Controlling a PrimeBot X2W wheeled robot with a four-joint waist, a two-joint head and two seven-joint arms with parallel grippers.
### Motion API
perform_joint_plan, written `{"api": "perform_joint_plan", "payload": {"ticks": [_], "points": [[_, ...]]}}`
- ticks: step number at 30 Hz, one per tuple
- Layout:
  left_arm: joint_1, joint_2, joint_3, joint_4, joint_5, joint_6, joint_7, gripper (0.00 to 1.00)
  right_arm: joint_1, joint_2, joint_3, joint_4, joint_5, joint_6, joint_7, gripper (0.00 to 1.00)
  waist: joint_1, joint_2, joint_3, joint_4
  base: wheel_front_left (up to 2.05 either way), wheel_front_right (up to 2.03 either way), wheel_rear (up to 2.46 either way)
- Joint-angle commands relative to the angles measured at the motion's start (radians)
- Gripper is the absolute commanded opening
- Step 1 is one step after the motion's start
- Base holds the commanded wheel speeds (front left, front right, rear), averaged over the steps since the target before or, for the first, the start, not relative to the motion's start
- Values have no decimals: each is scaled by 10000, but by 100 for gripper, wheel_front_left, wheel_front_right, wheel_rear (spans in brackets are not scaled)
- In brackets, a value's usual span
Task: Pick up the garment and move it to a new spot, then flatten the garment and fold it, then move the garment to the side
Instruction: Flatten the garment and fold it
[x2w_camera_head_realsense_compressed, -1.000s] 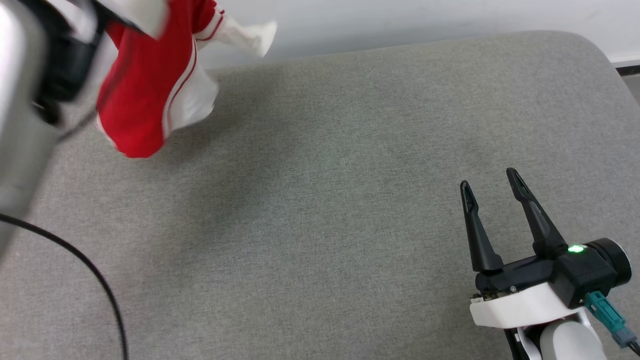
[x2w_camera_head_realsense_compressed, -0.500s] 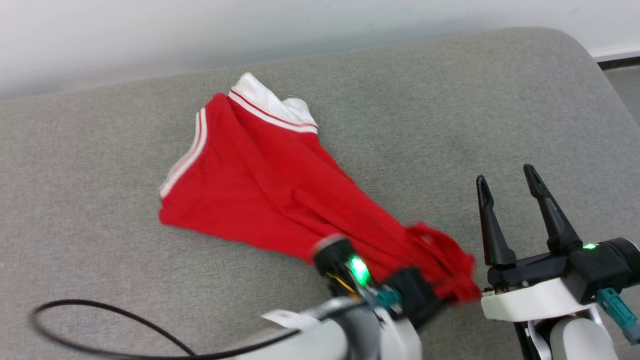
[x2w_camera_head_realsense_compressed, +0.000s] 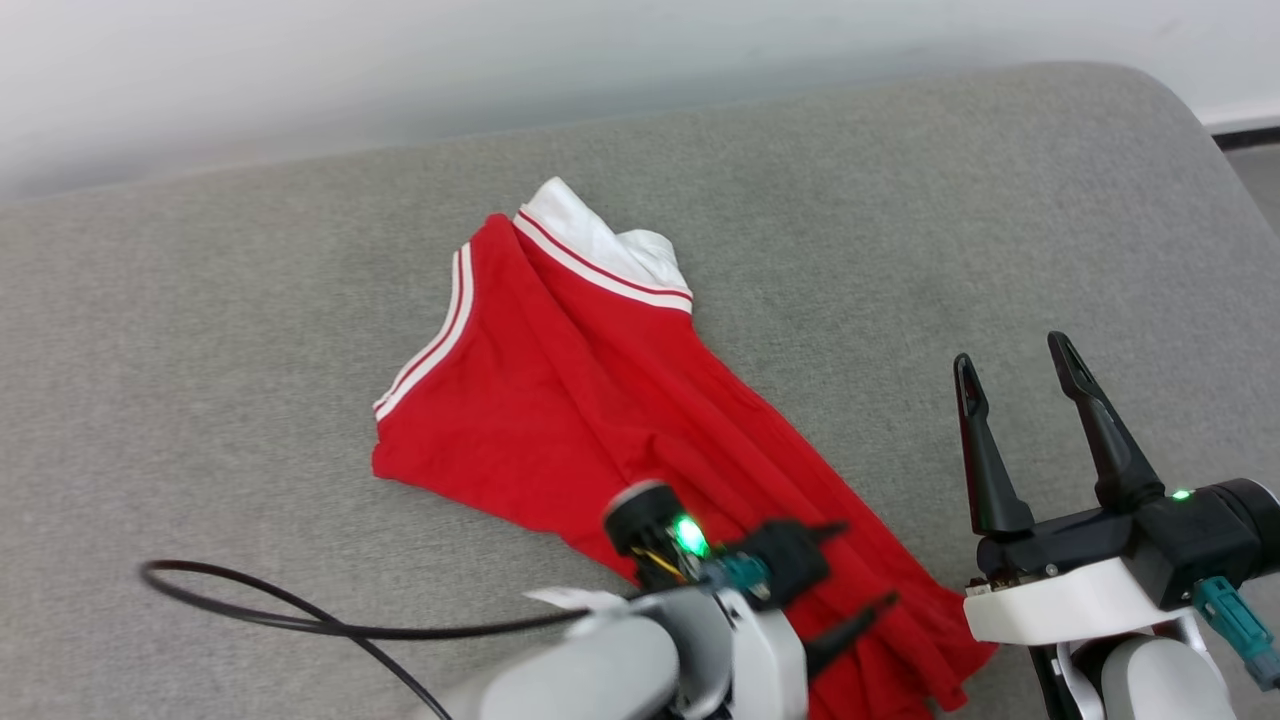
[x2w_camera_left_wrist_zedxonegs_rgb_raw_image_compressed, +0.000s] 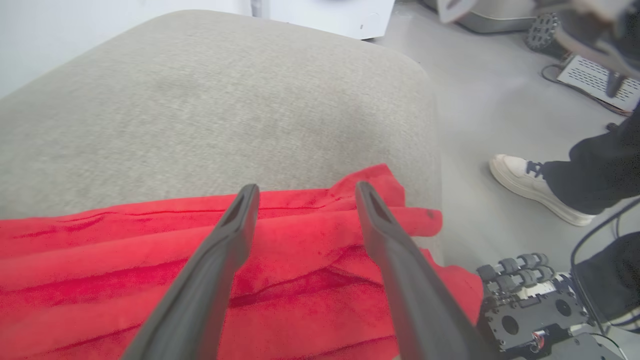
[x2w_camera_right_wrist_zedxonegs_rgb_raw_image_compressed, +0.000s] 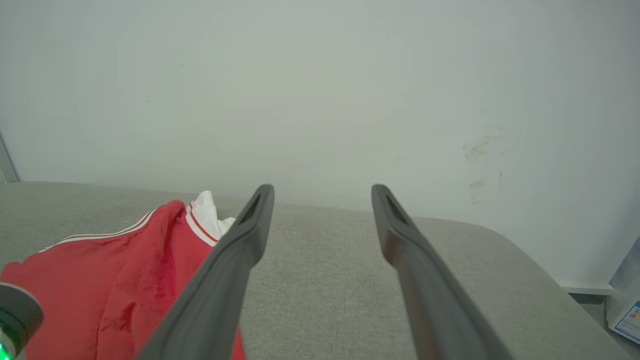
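Lying creased on the grey cushion (x2w_camera_head_realsense_compressed: 200, 350), the garment (x2w_camera_head_realsense_compressed: 600, 400) appears ready for flattening. Left gripper (x2w_camera_head_realsense_compressed: 865, 562) hovers wide over its hem, right gripper (x2w_camera_head_realsense_compressed: 1010, 348) wide beside it; each should pinch a corner.

Head camera looks down on the grey cushion (x2w_camera_head_realsense_compressed: 200, 350); wrist cameras skim low across it; all share the garment (x2w_camera_head_realsense_compressed: 560, 400).

Grey fabric cushion (x2w_camera_head_realsense_compressed: 300, 300); white wall (x2w_camera_right_wrist_zedxonegs_rgb_raw_image_compressed: 320, 75) behind; grey floor (x2w_camera_left_wrist_zedxonegs_rgb_raw_image_compressed: 475, 100).
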Motion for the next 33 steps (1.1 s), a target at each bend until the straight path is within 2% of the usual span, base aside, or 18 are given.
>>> {"api": "perform_joint_plan", "payload": {"ticks": [1,3,5,11,16,18,21,23,27,33], "points": [[-157,122,171,-18,-100,41,-171,100,91,-2,-22,18,-84,-3,-22,100,0,-1,-134,142,0,0,0],[-221,368,588,-138,-305,142,-474,100,144,-2,-49,26,-100,-3,-22,100,0,-1,-272,294,0,0,0],[-330,696,1112,-310,-460,433,-831,100,212,-2,-52,29,-163,-5,-22,100,0,-1,-410,456,0,0,0],[-111,2006,2932,-1035,-720,1835,-1644,100,369,-4,-103,34,-282,-5,-23,100,0,-1,-794,972,0,0,0],[891,3091,4710,-1937,-848,2903,-1861,100,475,-2,-139,42,-374,-5,-22,100,0,-1,-1040,1297,0,0,0],[1524,3335,5645,-2531,-643,3259,-1874,100,516,-2,-140,28,-389,-3,-23,100,0,-1,-1101,1401,0,0,0],[2942,3407,7018,-3439,-292,3646,-1856,100,615,-4,-128,28,-422,-5,-22,100,0,-1,-1156,1488,0,0,0],[3827,3249,7896,-3957,40,3725,-1860,100,630,-2,-130,27,-445,-5,-22,100,0,-1,-1187,1527,0,0,0],[5475,2583,9043,-4601,831,3461,-1861,100,691,-2,-155,76,-451,-5,-22,100,0,-1,-1224,1632,0,0,0],[6479,1408,9946,-4786,1736,2638,-1861,100,658,-4,-260,377,-551,-3,-22,100,0,-1,-1147,2037,0,0,0]]}}
